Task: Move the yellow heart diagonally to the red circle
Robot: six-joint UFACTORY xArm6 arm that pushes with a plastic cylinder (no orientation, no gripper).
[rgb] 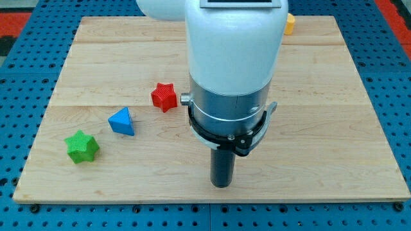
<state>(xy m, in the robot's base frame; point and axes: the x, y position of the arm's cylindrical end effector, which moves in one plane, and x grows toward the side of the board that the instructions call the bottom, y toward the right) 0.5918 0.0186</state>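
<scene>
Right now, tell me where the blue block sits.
The blue triangular block lies on the board's left half in the camera view, between the green star and red star.

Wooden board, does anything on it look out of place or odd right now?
Nothing is tipped or damaged. One oddity: only a sliver of a yellow block shows at the view's top behind the arm, and no red circle is visible. My tip sits apart from the red star, blue block and green star.

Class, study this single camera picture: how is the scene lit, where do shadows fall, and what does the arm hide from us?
Camera view: lighting is even and soft, with faint shadows under the red star, blue block and green star; focus is sharp throughout; slight sheen shows on the white arm, which hides most of the yellow block at the view's top; my tip stands right of the three blocks.
</scene>
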